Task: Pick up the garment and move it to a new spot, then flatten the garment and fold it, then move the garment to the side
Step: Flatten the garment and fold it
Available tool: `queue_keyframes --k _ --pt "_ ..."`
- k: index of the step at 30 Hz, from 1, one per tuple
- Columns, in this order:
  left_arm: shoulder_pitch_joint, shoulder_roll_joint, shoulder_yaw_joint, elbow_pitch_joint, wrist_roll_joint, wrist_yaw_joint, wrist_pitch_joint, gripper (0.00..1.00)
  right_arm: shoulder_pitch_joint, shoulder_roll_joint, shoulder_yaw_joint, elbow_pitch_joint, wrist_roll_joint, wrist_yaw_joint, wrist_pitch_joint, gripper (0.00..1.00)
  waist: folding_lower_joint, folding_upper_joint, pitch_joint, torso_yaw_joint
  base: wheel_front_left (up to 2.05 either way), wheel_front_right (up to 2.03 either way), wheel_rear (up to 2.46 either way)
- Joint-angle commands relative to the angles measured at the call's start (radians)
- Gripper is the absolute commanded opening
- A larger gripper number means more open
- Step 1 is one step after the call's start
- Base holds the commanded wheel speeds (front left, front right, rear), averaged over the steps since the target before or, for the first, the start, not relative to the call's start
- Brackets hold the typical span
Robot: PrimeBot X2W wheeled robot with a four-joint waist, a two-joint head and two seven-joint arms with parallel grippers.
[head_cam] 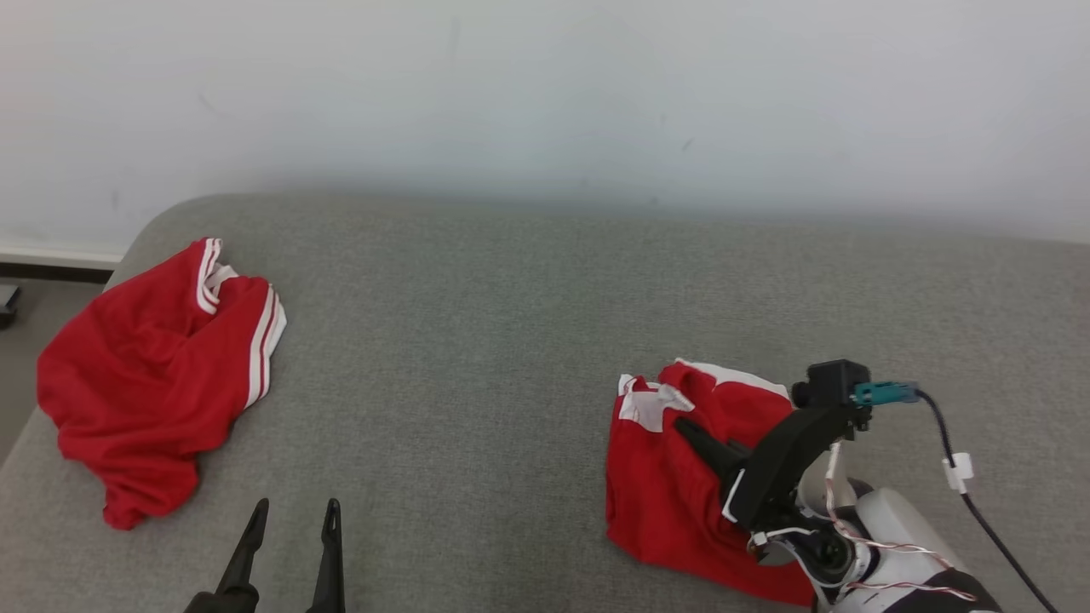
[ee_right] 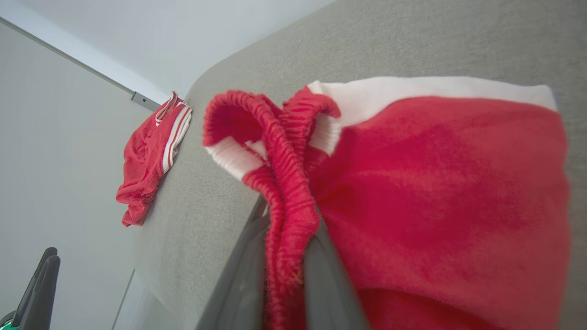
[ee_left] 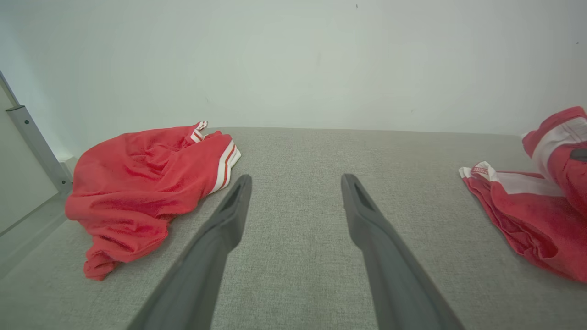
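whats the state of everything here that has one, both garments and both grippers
red garment with white panels, lying mostly smooth on the grey fabric seat, elastic waistband pinched
red garment with white side stripes, crumpled heap at the seat's left end, nothing touching it
left gripper, open, empty
right gripper, shut on the waistband of the red garment with white panels
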Motion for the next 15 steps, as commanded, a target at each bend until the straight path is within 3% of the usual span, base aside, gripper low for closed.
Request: queue_keyframes --k 1,9,10,11,15 --pt "-0.014 -0.003 -0.006 0.007 -0.012 0.001 -0.003 1.0 -0.016 0.024 0.001 0.033 -0.042 -0.002 -0.006 0.0 -0.0001 0.0 0.013 0.027 0.0 0.0 0.0" --pt "-0.028 -0.005 -0.017 0.011 -0.015 0.001 -0.003 1.0 -0.041 0.06 -0.006 0.139 -0.136 -0.002 -0.042 0.0 -0.0001 0.0 0.029 0.053 0.0 0.0 0.0" --pt "-0.027 -0.005 -0.015 0.011 -0.015 0.001 -0.003 1.0 -0.04 0.066 -0.006 0.148 -0.144 -0.002 -0.051 0.42 -0.0001 0.0 0.029 0.054 0.0 0.0 0.0" --pt "-0.026 -0.005 -0.014 0.011 -0.016 0.001 -0.003 1.0 -0.04 0.07 -0.001 0.152 -0.151 -0.002 -0.056 1.0 -0.0001 0.0 0.03 0.053 0.0 0.0 0.0" --pt "-0.013 -0.005 0.0 0.015 -0.013 0.001 -0.003 1.0 -0.035 0.068 0.016 0.138 -0.144 -0.002 -0.087 1.0 -0.0001 0.0 0.019 0.04 0.0 0.0 0.0"
